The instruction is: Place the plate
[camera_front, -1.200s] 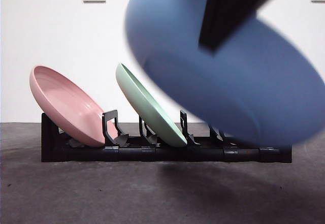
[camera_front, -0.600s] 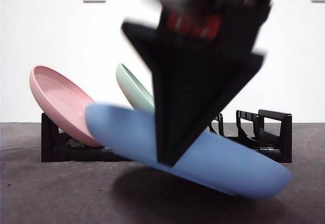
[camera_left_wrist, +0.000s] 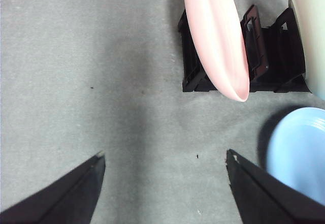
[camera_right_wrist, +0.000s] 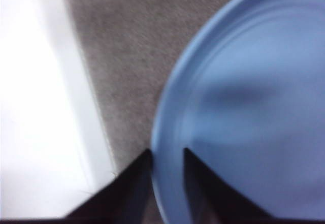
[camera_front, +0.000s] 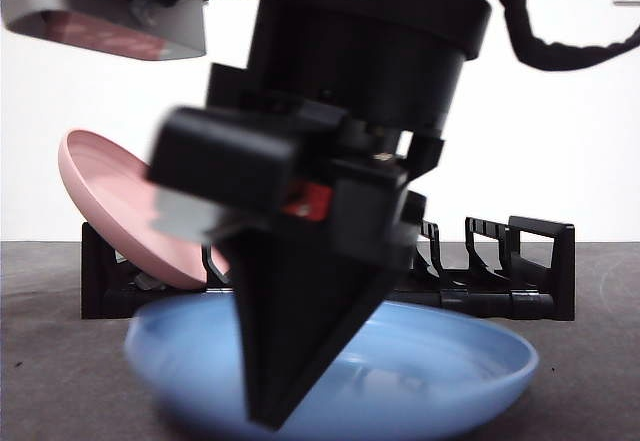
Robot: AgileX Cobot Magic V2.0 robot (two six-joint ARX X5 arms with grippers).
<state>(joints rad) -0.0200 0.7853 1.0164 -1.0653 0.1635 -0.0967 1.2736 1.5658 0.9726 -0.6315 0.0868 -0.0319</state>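
Note:
The blue plate (camera_front: 450,361) lies low and nearly flat at the table, in front of the black rack (camera_front: 520,251). My right gripper (camera_front: 270,416) comes down large and dark in front of it and is letting go of the plate's rim, as the right wrist view (camera_right_wrist: 166,153) shows on the blue plate (camera_right_wrist: 244,107). A pink plate (camera_front: 110,201) leans in the rack's left slot. The arm hides the green plate in the front view. My left gripper (camera_left_wrist: 165,155) is open and empty above bare table, with the pink plate (camera_left_wrist: 216,36), green plate (camera_left_wrist: 310,31) and blue plate (camera_left_wrist: 299,153) beyond.
The rack's right slots (camera_front: 490,236) stand empty behind the blue plate. The rack's end (camera_left_wrist: 190,66) shows in the left wrist view. A bright white band (camera_right_wrist: 40,107) borders the grey table in the right wrist view.
The blue plate has come down from a steep tilt above the rack to nearly flat in front of it. The arm letting go of it has dropped lower and closer to the camera.

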